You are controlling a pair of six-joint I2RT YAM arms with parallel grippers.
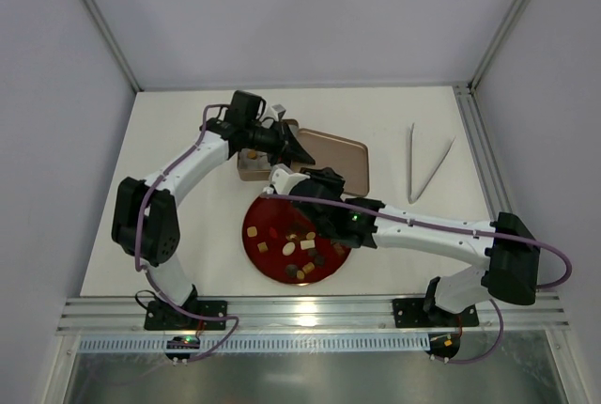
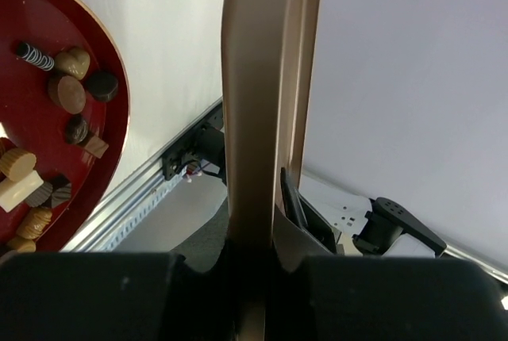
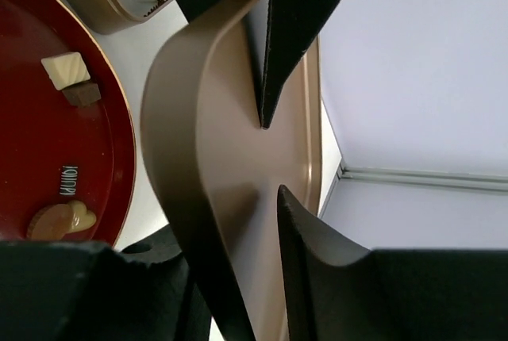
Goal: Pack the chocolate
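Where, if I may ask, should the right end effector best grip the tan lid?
Grip the tan lid by its thin upturned rim near the red plate, coming from the plate side, straddling it: the panel looks too broad, and the left end effector clamps the adjacent edge.

A cream-white bench (image 1: 188,141) sits inside plain pale grey walls (image 1: 282,9), aluminium rails (image 1: 310,315) along its near edge, evenly lit.
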